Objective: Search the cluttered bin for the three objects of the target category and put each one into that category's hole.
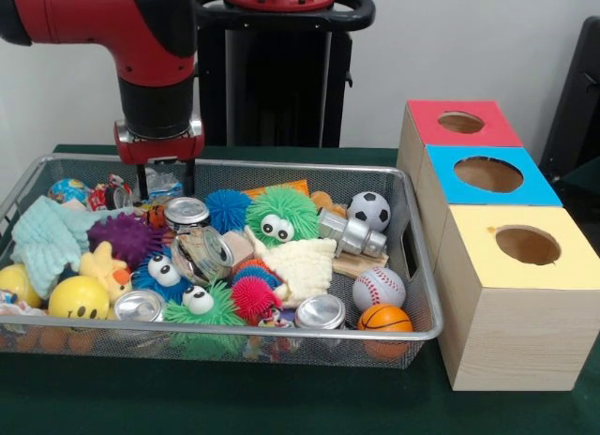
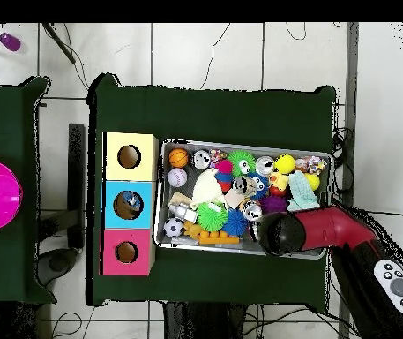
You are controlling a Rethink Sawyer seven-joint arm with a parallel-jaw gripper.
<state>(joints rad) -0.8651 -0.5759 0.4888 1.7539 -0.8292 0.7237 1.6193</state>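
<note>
Bottle (image 1: 161,185) at the bin's (image 1: 412,266) far corner, under the gripper (image 1: 166,180).
Gripper fingers straddle the clear bottle; whether they pinch it cannot be told. Blue-topped box's hole (image 1: 488,174) stands beside the bin.

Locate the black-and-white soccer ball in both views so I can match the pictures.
Front view: the soccer ball lies in the bin's far right corner, nearest the boxes.
Overhead view: the soccer ball sits at the bin's lower left corner, beside the red-topped box.
Shared landmark: the blue-topped box, middle of the three boxes.
</note>
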